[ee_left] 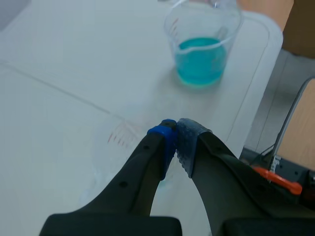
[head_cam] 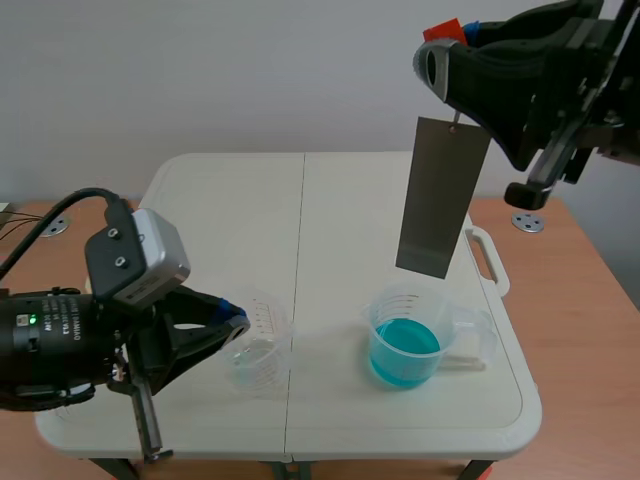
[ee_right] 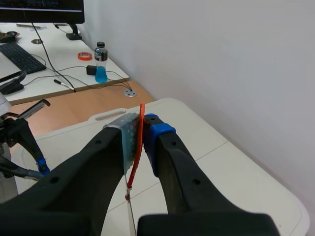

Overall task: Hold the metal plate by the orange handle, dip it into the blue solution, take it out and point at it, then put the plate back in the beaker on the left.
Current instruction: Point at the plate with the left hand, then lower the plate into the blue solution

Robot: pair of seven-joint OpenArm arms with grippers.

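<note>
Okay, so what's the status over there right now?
Right gripper shut on orange handle; metal plate hanging over the blue solution, clear of it. Left gripper shut, by the left beaker. Nothing in the way.

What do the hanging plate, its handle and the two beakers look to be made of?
The plate looks like metal: a flat, dull grey sheet with a matte finish. The handle is a thin orange strip, probably plastic. Both beakers seem clear plastic, with see-through walls and printed marks; glass is possible.
</note>
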